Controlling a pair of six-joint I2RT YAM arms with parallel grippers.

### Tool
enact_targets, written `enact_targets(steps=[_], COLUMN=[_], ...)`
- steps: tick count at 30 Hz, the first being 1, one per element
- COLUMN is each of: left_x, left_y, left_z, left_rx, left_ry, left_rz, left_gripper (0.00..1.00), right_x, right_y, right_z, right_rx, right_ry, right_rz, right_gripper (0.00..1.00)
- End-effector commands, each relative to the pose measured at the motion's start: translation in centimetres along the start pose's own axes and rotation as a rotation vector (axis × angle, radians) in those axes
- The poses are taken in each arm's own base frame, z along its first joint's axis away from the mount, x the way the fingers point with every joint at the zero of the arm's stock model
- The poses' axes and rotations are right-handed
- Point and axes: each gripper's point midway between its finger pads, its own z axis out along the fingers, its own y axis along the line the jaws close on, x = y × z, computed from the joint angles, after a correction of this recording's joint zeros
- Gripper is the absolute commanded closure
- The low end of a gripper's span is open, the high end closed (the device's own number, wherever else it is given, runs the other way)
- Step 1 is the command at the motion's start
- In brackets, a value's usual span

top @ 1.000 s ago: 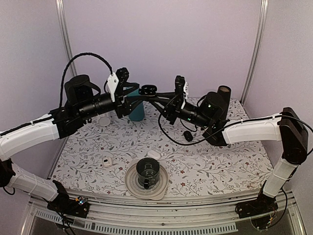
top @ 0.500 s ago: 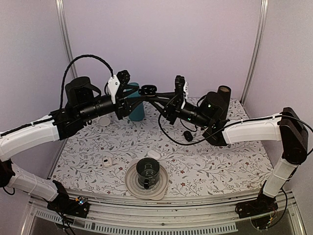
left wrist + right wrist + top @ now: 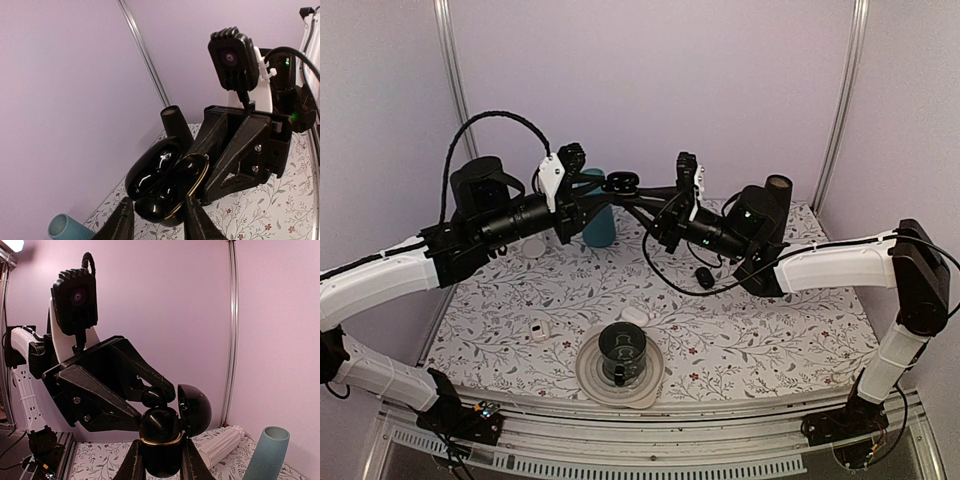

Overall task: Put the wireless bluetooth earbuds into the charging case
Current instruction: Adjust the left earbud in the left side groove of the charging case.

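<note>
Both arms meet in mid-air above the far side of the table. My right gripper is shut on the base of the black gold-rimmed charging case, which it holds upright with its lid hinged open. My left gripper is part open around a glossy black earbud at the open mouth of the case. In the right wrist view the earbud sits just above the case base, touching or nearly touching it. In the top view the case shows between the two grippers' tips.
On the table are a teal cup, a black cylinder, a black oval pod, two small white pieces, a white dish and a dark cup on a plate. A white ribbed cylinder lies behind.
The left wrist has not moved, but its gripper has closed a little. The right grip and the case's position are the same.
</note>
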Motion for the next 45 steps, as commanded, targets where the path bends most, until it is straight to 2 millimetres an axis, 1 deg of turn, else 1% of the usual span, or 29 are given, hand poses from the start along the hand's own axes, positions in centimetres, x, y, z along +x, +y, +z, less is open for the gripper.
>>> enact_targets(steps=[1,7,9,17,22,31,37,45], left_x=[-0.4,-0.3,-0.3,-0.3,-0.7,-1.1,-1.6,-1.3], left_y=[-0.5,-0.4,-0.4,-0.6,-0.7,-1.2,-1.9,-2.6], left_z=[-0.2,-0.1,-0.1,0.1,0.2,0.2,0.1,0.3], left_rx=[-0.001,-0.007,-0.007,-0.001,0.008,0.035,0.066,0.076], left_ry=[-0.013,-0.007,-0.006,0.001,-0.005,-0.001,-0.009,0.0], left_rz=[0.011,0.004,-0.001,-0.026,-0.051,-0.114,-0.156,-0.159], left_gripper=[0.66,0.7,0.72,0.76,0.72,0.72,0.71,0.68], right_x=[-2.7,-2.7,-2.7,-2.6,-2.5,-2.4,-2.4,-2.4], right_y=[0.6,0.6,0.6,0.5,0.5,0.3,-0.1,-0.2], right_z=[0.5,0.6,0.6,0.7,0.8,0.9,1.0,1.5], right_rx=[-0.018,-0.019,-0.018,-0.008,-0.003,0.002,0.017,0.021], right_ry=[-0.054,-0.054,-0.055,-0.053,-0.052,-0.055,-0.07,-0.089], right_rz=[-0.007,-0.01,-0.009,-0.008,-0.006,0.009,0.037,0.059], right_gripper=[0.98,0.98,0.98,0.97,0.97,0.98,0.98,0.98])
